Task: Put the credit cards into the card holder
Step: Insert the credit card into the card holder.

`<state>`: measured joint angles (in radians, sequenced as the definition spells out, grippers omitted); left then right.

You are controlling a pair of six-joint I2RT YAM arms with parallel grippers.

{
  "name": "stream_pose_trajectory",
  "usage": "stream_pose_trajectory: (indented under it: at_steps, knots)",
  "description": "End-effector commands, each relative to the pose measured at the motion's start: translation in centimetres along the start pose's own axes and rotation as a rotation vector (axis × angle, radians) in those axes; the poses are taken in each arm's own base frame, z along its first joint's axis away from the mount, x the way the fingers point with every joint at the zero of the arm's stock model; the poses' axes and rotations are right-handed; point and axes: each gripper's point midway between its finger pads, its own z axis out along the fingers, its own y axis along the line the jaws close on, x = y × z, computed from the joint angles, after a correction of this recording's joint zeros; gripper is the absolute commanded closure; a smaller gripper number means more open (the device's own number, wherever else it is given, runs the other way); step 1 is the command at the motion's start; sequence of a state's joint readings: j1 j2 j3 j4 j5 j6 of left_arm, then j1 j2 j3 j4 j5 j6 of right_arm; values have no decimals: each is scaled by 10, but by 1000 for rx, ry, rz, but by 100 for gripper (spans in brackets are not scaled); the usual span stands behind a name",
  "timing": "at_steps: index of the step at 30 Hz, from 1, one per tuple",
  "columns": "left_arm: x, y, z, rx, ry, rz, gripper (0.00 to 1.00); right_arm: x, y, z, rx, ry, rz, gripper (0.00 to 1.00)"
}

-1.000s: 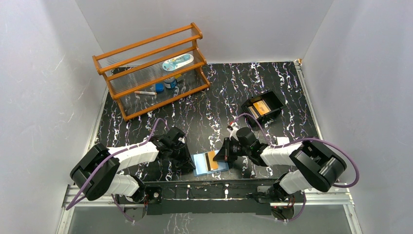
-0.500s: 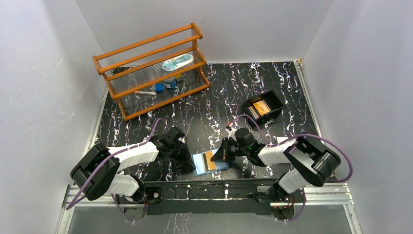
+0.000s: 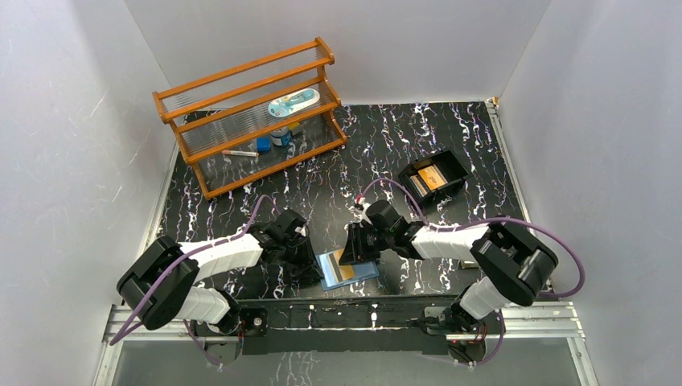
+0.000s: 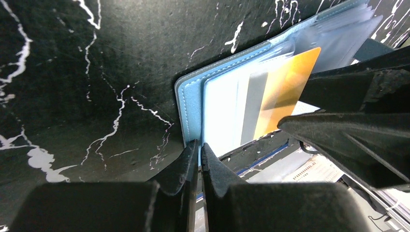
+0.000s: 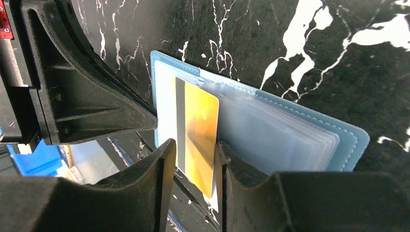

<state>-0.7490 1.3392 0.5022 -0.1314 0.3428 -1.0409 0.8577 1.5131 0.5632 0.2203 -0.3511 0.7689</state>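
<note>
Seating a card in the holder
Right jaws are open around the orange-gold credit card (image 5: 200,116), partly inside the open card holder (image 5: 309,140) on the tabletop (image 4: 96,72); left jaws are pinching its cover edge (keep it pinned); feeding flat seems wisest.

surface (image 3: 338,173): black with thin white streaks, like marble | 11 o'clock: brown wooden rack (image 3: 251,121) with see-through shelves, standing at a slant | 2 o'clock: small black tray (image 3: 457,163), well apart from the rack | 6 o'clock: blue card holder (image 3: 328,272), lying open near the front edge
</note>
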Motion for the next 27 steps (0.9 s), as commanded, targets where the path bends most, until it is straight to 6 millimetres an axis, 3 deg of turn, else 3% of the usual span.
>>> stream_pose_trajectory:
  at_steps: [1,10,27]
  knots:
    - [0,13,4,-58,-4,-4,94,4,-35,-19,230,18,-37,53]
    - [0,11,5,-46,-2,-7,94,-9,-19,-24,229,-5,-61,49]
    - [2,15,9,-54,6,-14,94,6,23,14,121,41,-108,56]
